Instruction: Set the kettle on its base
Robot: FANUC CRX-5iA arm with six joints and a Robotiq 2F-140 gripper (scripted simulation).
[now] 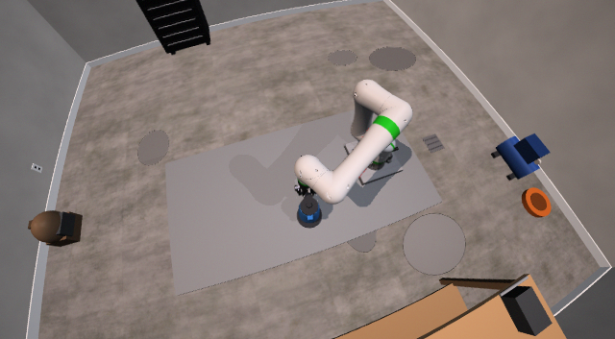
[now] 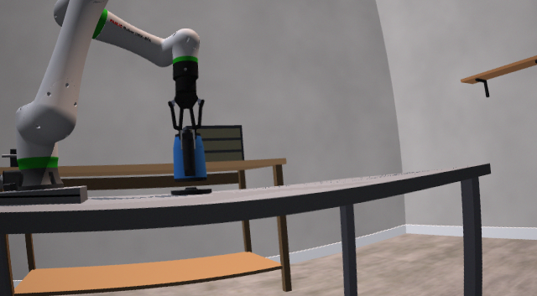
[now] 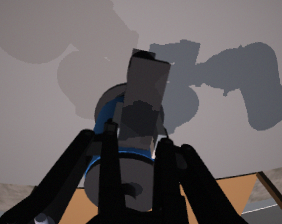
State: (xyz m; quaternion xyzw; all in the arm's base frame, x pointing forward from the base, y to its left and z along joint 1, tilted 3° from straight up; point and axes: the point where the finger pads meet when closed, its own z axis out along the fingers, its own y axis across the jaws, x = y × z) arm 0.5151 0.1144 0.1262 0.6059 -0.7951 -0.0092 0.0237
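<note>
— What do you count?
— One blue kettle [image 2: 190,158], one dark round base [image 2: 190,191], two tables [image 2: 294,195].
— Your pose?
— My arm reaches out, wrist pointing straight down; my gripper [image 2: 187,128] pinches the kettle's handle.
— And the kettle?
— Upright, long axis vertical, hanging beneath my fingers, just above the base, not touching.

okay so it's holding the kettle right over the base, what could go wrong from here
1. The kettle hangs above the base, not yet touching. If it is slightly off centre, the stud may miss the ring and the kettle could sit crooked.
2. The pincer grips only at the kettle's handle, so it might swing or slip on the way down.
3. The wrist view is blocked by the kettle, so the stud is hidden.
</note>
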